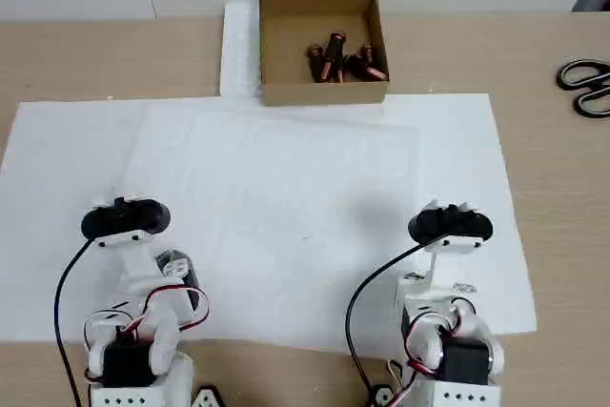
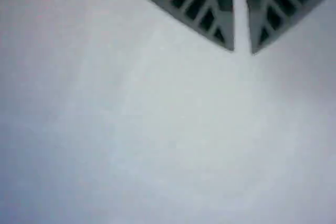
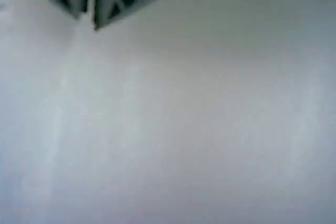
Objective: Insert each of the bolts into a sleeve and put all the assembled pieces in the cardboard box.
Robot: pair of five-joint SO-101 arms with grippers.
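You have the cardboard box (image 1: 324, 92) at the far middle of the scene: a small, square, brown carton, standing upright with its top open. Inside it lie the assembled pieces (image 1: 345, 59), short dark cylinders with coppery-red ends. They are heaped together in the right part of the box, touching and crossing one another at different angles, one pointing roughly toward the far wall. How many there are you cannot tell exactly from the pile. The left third of the box floor is bare cardboard.
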